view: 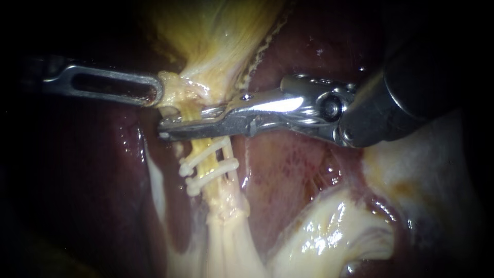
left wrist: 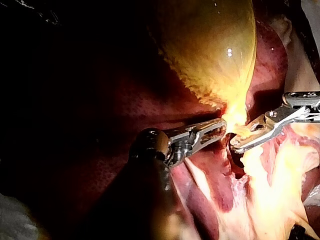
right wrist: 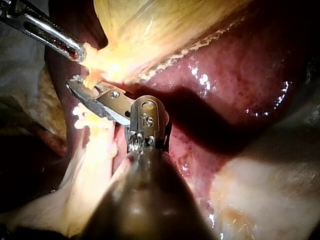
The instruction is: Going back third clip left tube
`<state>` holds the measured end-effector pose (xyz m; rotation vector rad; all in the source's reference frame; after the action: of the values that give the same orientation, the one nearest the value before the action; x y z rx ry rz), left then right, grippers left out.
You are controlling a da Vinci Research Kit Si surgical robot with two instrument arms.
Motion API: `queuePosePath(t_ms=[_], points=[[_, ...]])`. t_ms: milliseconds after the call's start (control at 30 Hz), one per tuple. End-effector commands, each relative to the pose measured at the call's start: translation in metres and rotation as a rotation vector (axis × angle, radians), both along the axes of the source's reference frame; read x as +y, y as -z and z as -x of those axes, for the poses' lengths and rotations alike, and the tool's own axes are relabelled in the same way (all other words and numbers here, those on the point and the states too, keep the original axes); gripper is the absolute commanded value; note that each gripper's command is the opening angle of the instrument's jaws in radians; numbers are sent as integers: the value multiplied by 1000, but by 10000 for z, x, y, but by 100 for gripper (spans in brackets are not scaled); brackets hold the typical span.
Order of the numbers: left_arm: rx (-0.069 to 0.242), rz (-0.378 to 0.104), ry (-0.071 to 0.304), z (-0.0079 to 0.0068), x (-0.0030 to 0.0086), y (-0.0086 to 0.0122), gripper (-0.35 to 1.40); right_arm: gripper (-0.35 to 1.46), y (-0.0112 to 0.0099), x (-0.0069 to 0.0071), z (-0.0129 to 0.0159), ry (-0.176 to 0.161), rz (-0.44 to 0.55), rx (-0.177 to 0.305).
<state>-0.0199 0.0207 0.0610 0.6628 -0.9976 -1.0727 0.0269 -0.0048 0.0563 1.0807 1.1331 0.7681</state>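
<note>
Steel-grey and bright under the light, the right instrument (view: pixel 170 126) reaches across the pale yellow tube (view: pixel 221 198). Its pincer is released: the two jaws stand apart, and the tube runs through the gap between them. Just beneath this pincer, on the side away from the gallbladder (view: pixel 216 36), a white clip (view: pixel 203 158) crosses the tube at a slant. A second clip (view: pixel 213 175) lies close beside it, a little farther from the pincer. Whether another clip sits within the pincer itself cannot be made out.

The left instrument (view: pixel 157 92) has its slotted pincer clenched on the yellow tissue where the gallbladder narrows. It sits just beyond the right instrument's pincer, the two tips near each other but apart. Dark red liver (view: pixel 303 159) lies under and behind both pincers.
</note>
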Motion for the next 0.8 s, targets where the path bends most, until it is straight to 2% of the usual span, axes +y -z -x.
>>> queuePosePath(t_ms=[33, 133, 267, 333, 467, 567, 667, 733, 800], points=[[0, 0, 0, 0, 0, 0, -35, -35, 0, 0, 0, 0, 0, 0], [0, 0, 0, -1, 0, 0, -35, -35, 0, 0, 0, 0, 0, 0], [0, 0, 0, -1, 0, 0, -35, 24, -3, -2, -4, 0, 14, 2], [0, 0, 0, -1, 0, 0, -35, 41, -7, -6, -8, 3, 57, 12], [0, 0, 0, -1, 0, 0, -35, 48, -14, -11, -16, 0, 109, 20], [0, 0, -1, -2, -1, 0, -35, 49, -18, -15, -16, -40, 153, 0], [0, 0, -1, -2, -1, 0, -35, 50, -22, -20, -10, -105, 229, -35], [-1, 1, -1, -3, -1, 0, -35, 50, -23, -23, -4, -127, 312, -44], [0, 1, -1, -3, -1, 0, -35, 50, -23, -25, 2, -131, 391, -43]])
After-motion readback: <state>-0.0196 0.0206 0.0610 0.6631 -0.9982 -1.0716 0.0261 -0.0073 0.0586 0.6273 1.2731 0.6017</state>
